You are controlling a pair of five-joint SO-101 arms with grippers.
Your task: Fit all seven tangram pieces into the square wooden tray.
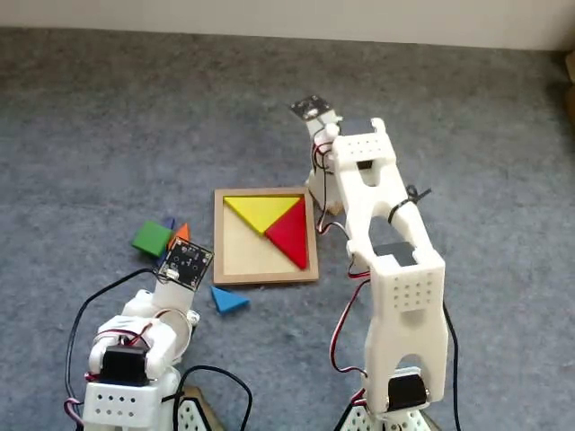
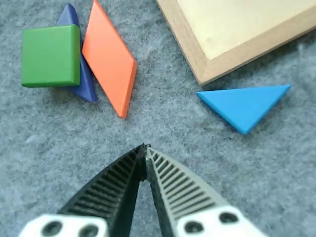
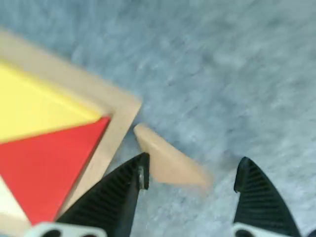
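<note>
1. While the right gripper hangs wide open over it, the tan piece lies at the tray's 2 o'clock corner.
2. Probably light, stiff, smooth wood: pinch its flat edges.
3. The left gripper is closed, empty.

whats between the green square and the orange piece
A dark blue piece sits between the green square and the orange parallelogram, partly hidden by the square, as the left wrist view shows.
</note>
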